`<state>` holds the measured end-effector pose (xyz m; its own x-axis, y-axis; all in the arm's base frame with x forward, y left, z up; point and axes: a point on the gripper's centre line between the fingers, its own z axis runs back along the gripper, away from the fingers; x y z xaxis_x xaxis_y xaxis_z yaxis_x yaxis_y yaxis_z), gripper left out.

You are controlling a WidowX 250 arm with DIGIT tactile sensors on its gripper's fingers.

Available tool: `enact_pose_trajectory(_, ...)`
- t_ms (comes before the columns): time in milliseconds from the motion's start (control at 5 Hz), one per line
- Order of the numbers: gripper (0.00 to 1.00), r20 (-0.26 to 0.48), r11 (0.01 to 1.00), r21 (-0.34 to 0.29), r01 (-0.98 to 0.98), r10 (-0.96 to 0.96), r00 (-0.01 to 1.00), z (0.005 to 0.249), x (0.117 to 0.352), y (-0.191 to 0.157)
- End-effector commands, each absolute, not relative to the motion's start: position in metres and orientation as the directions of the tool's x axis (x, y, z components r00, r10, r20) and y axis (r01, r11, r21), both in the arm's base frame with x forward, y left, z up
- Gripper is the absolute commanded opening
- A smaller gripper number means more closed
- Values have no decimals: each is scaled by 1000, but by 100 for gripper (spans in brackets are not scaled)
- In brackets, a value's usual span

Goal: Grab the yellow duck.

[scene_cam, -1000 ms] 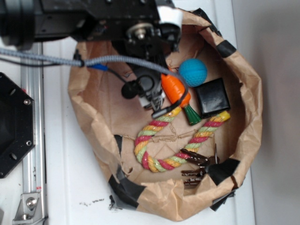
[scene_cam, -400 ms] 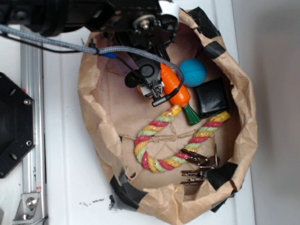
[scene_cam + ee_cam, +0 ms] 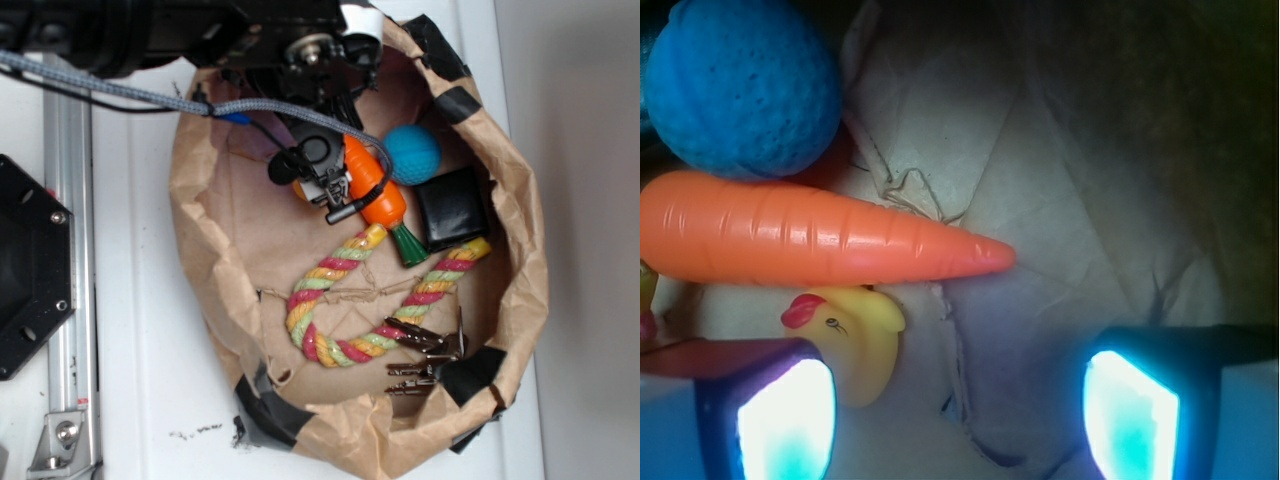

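The yellow duck [image 3: 858,338] shows in the wrist view, a small glossy toy with a red beak lying on the brown paper just below the orange carrot [image 3: 820,245]. My gripper [image 3: 958,415] is open, its jaws wide apart. The duck lies beyond the tip of the left finger [image 3: 780,420], which partly covers it, while the right finger [image 3: 1135,412] is far from it. In the exterior view my gripper [image 3: 325,182] is low inside the bag beside the carrot [image 3: 375,190], and the arm hides the duck there.
A blue ball [image 3: 740,85] touches the carrot's thick end. In the crumpled paper bag [image 3: 522,285] also lie a braided rope [image 3: 345,285], a black box [image 3: 452,208] and metal clips [image 3: 425,352]. The bag's walls rise all round.
Over the last second my gripper shifted slightly up and to the right beside the carrot, and the bag's left wall was pushed inward. Since 0.4 s ago almost nothing moved.
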<state>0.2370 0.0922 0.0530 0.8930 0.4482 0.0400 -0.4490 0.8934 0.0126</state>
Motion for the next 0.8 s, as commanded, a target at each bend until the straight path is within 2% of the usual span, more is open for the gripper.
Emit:
enact_pose_trajectory(0,100,92,877,12,-481,478,874,56,241,106)
enact_pose_trajectory(400,100,48,901,61,-429,427,903,31,241,93)
enact_pose_trajectory(600,100,13,923,53,-381,381,924,25,239,80)
